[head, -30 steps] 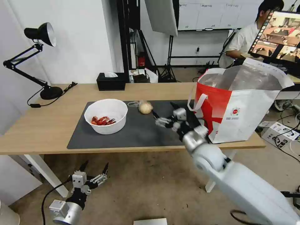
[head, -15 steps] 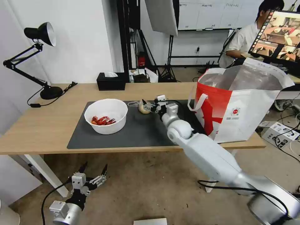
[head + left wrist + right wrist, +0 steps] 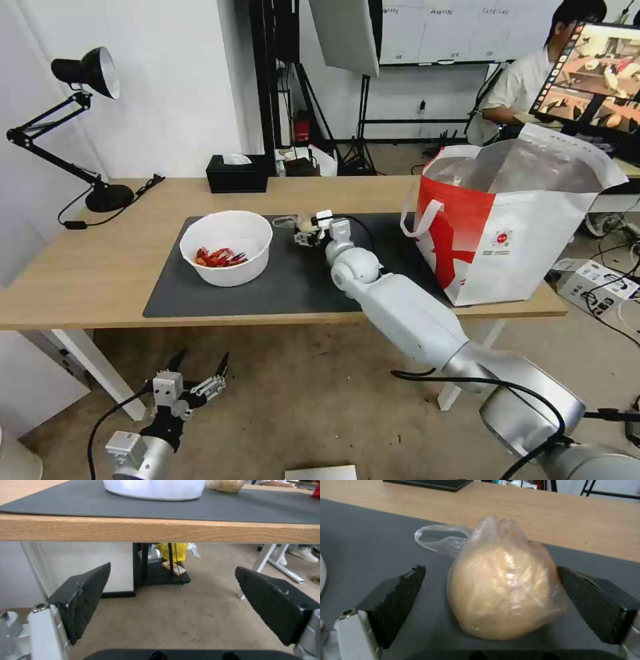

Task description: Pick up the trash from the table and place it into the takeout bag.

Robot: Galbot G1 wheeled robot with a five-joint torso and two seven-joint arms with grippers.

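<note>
The bun (image 3: 501, 592) is pale beige and rounded, wrapped in a thin clear bag (image 3: 443, 538) whose loose end trails off flat on the mat beyond it. It lies on the dark grey mat (image 3: 280, 280) right between the two black ridged pads of the right claw (image 3: 308, 232), which stands open around it: one pad looks to be just touching the wrap, the other has a gap to it, and neither is pressing in. The right arm reaches across the mat from the near edge of the bench (image 3: 87, 280) to get there.

To the left of that claw, near it on the same mat, sits the white round bowl (image 3: 227, 248) with red crayfish shells (image 3: 219, 257) in the bottom. To the claw's right, well apart, the takeout bag (image 3: 513, 220) stands upright at the bench's end, white with a red panel, silver foil inside, its mouth open and a white strap handle hanging on the near side.

The left claw (image 3: 198, 370) hangs below the bench's front edge, over the floor, its fingers spread wide with nothing between them.

The bench is light wood on white legs. Beyond the right claw, towards the back edge, are a black tissue box (image 3: 237, 173) and, farther left, a black desk lamp (image 3: 80, 127). The floor is brownish, and studio stands fill the room behind.
</note>
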